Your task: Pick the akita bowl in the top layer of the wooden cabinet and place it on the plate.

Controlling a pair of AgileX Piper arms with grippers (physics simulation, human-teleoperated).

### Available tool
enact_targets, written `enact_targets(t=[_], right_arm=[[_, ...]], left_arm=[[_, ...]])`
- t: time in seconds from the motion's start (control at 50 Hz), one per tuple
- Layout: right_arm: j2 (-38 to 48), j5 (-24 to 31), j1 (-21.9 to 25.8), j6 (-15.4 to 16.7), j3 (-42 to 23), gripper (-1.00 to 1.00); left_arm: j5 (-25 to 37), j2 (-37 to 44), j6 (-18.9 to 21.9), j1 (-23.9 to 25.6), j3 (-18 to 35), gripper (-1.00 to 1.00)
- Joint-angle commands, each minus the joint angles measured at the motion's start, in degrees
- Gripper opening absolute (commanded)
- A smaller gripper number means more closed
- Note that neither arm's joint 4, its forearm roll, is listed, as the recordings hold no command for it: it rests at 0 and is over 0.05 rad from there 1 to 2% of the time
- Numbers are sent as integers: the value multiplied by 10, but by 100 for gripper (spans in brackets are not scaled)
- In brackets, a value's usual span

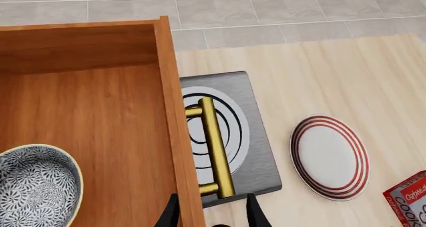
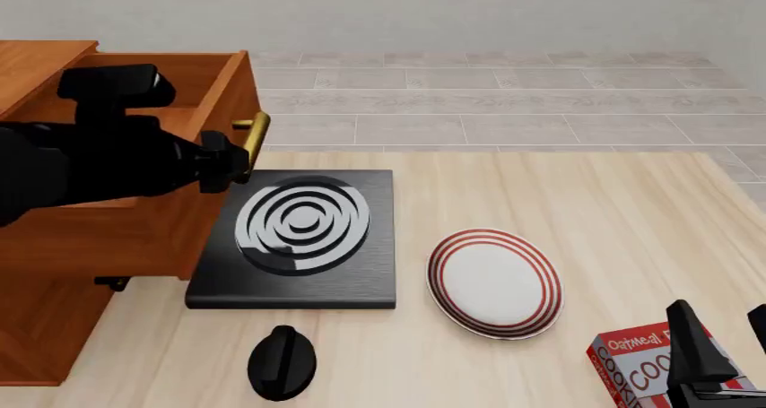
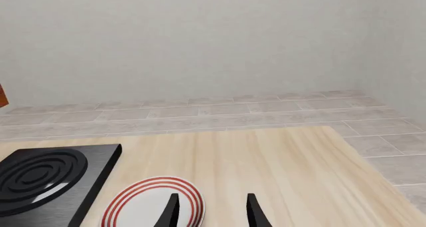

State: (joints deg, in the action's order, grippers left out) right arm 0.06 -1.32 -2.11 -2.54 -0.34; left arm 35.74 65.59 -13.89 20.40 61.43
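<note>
Pale tabletop; akita bowl (image 1: 37,187) half cropped inside top layer (image 1: 100,112).

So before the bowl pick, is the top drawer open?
Open: the top drawer is pulled out, its inside exposed, with the akita bowl resting inside.

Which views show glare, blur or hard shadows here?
Front view: sharp, glossy sheen on the black slab, soft shadow under the plate. Left wrist view: crisp, brass handle shiny. Right wrist view: flat, even light, no blur.

The net-patterned akita bowl (image 1: 37,187) sits upright in the pulled-out top layer (image 1: 100,117); the red-ringed plate (image 2: 496,282) lies on the table.
</note>
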Motion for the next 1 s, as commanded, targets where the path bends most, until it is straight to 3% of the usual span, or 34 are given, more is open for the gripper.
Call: enact_targets(t=[0.02, 0.26, 1.0], right_arm=[[0, 0, 0, 0, 0, 100], [0, 0, 0, 0, 0, 100], [0, 0, 3, 4, -1, 100]], left_arm=[[1, 37, 25, 22, 13, 100], [18, 32, 20, 20, 40, 100], [64, 23, 56, -10, 122, 100]])
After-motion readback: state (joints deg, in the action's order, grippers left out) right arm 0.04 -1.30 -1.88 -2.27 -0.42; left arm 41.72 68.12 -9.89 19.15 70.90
